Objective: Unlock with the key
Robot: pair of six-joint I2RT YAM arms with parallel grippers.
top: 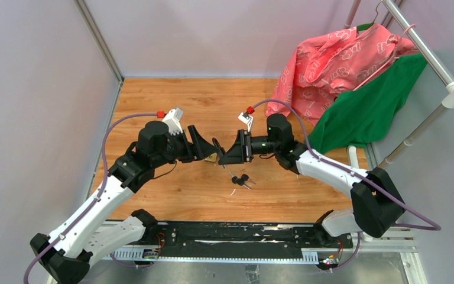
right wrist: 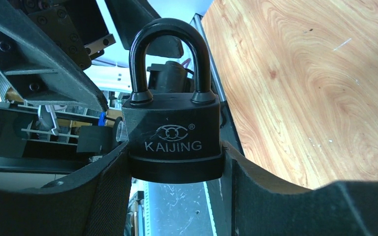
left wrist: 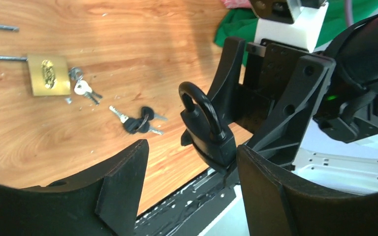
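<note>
Rt gripper [right wrist: 174,162] clamped on black padlock [right wrist: 172,135] body, shackle seated & poking past its fingertips, held above table [left wrist: 128,49] — L gripper [left wrist: 192,150] just beside it, jaws spread wide, gripping nothing — black-headed keys [left wrist: 139,122] lie on the wood, near brass padlock [left wrist: 49,74].

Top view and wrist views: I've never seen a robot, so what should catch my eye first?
First, the black padlock, its shackle closed, clamped in the right gripper at mid-table, with the left gripper open facing it. Next, the black-headed keys loose on the wooden table near them, and the pink garment and green garment on the rack at the far right.
</note>
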